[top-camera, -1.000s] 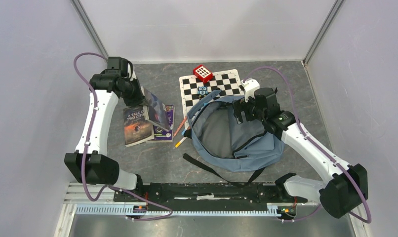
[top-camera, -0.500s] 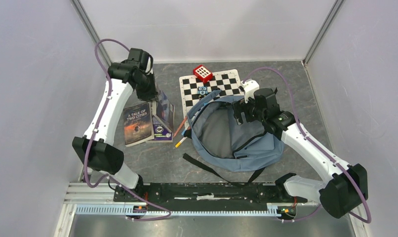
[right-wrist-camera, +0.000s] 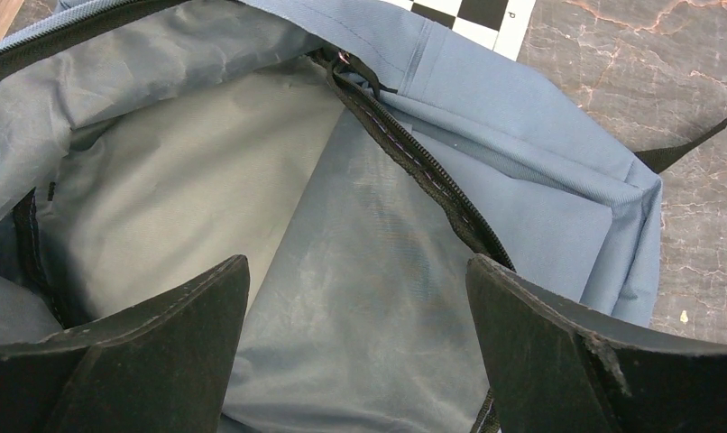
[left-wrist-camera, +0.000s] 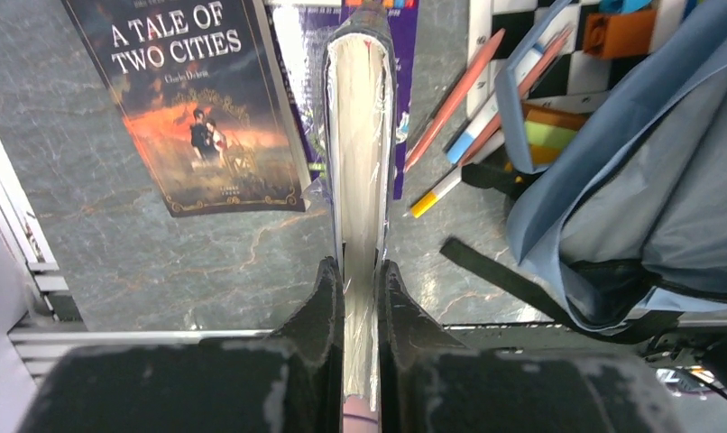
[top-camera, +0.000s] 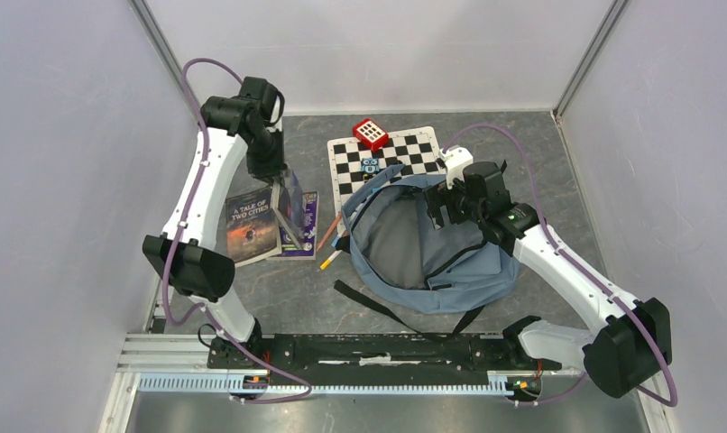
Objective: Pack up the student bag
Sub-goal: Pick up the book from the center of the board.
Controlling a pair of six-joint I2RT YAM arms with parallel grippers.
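Observation:
The student bag (top-camera: 432,257), blue-grey with black straps, lies open on the grey table at centre right. My right gripper (top-camera: 441,206) hovers open over its mouth, and the pale lining (right-wrist-camera: 161,189) and dark zipper (right-wrist-camera: 423,171) show between the wide fingers (right-wrist-camera: 188,316). My left gripper (top-camera: 274,171) is shut on a book (top-camera: 289,206), held on edge above the table left of the bag. In the left wrist view the book's page edge (left-wrist-camera: 360,135) runs straight out from the closed left gripper (left-wrist-camera: 360,266), with the bag (left-wrist-camera: 648,180) to the right.
A paperback titled "A Tale of Two Cities" (top-camera: 250,227) lies flat beside a purple book (top-camera: 304,242). Pencils and a marker (top-camera: 331,239) lie between the books and the bag. A checkerboard (top-camera: 405,153) with a red toy (top-camera: 371,133) and a small blue toy (top-camera: 370,165) lies behind the bag.
The left arm has shifted a little, turning the held book slightly. The right arm and bag have not moved.

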